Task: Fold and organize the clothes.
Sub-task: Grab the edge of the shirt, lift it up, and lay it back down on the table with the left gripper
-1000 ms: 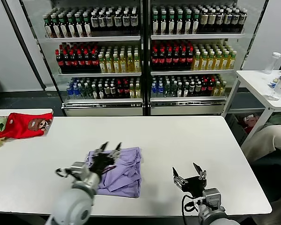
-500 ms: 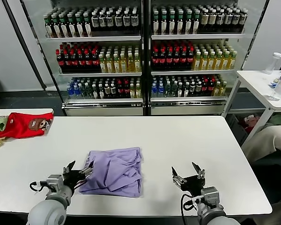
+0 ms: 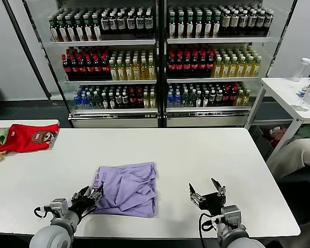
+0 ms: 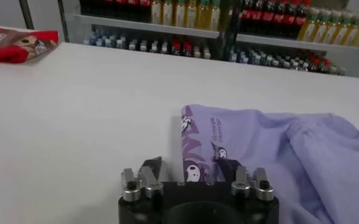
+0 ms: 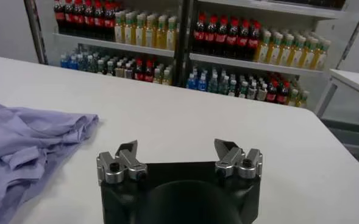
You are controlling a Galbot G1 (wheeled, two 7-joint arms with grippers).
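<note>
Left hand [image 3: 91, 196] drawn back to lavender T-shirt [image 3: 128, 188] corner, fingers parted, right hand [image 3: 207, 191] open, empty

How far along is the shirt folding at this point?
Partly done: the lavender T-shirt lies folded into a rumpled rectangle on the white table. In hand: the left end effector is open at its near-left edge. The right end effector waits open. Left: tidying, putting away.

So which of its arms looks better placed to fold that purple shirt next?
The left, probably. Its hand sits open right at the purple shirt's near corner, while the right hand, also open, waits on bare table well clear of the cloth.
</note>
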